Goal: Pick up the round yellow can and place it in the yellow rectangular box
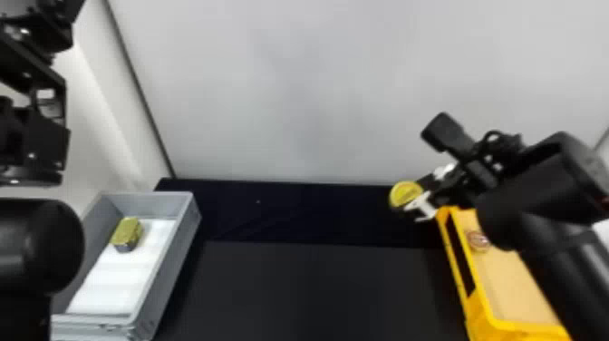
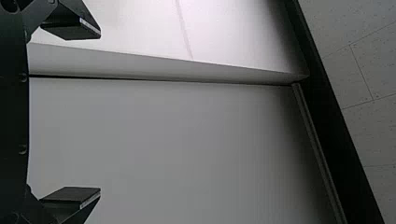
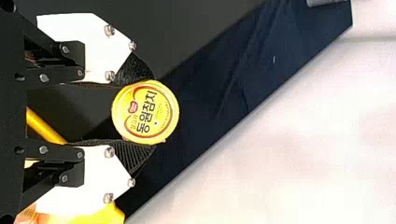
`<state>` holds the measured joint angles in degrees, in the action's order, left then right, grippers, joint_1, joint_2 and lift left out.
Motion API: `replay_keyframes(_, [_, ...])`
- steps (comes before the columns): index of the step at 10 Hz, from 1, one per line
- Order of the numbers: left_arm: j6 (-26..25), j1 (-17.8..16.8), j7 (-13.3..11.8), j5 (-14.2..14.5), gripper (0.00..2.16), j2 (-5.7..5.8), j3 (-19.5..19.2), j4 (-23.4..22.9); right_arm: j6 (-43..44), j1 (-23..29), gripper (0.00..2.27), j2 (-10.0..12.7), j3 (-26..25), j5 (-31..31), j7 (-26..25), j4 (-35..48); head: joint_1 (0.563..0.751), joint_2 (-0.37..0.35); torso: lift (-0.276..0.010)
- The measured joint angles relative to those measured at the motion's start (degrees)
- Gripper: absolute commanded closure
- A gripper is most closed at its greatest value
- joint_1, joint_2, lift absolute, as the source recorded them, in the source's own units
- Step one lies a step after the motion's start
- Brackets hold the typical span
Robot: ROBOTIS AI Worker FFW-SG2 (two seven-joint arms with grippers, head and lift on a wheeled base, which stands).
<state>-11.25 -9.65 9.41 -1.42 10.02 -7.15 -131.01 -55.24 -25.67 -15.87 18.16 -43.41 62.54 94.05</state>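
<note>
Right wrist view has my right hand (image 3: 152,112) pinching the round yellow can (image 3: 145,109) between both fingers, so the pick half looks sorted to me. Head view puts the can just off the far left corner of the yellow rectangular box (image 1: 481,317), outside it and past the edge. So I'd call this the carry/place step.

Next I need to go right and a bit back toward me, get fully over the rim, then lower before letting go. There's a round item (image 1: 479,241) in there near the far end, so I'd aim beside it. Left hand (image 2: 93,113) is idle off to the left, fingers spread, nothing in it.
</note>
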Motion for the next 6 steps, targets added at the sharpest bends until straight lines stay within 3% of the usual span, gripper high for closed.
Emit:
replay_keyframes(3, [-1.1, -0.2, 0.0, -0.1, 0.10, 0.64, -0.1, -0.6, -0.5, -1.2, 0.75, -3.8, -4.5, -2.8, -0.5, 1.9, 0.663, 0.054, -0.002])
replay_keyframes(6, [-1.8, -0.5, -0.2, -0.2, 0.10, 1.00, -0.1, -0.8, -1.8, -0.2, 0.75, -5.9, -9.6, -5.6, -1.2, 4.6, 0.663, 0.054, -0.002])
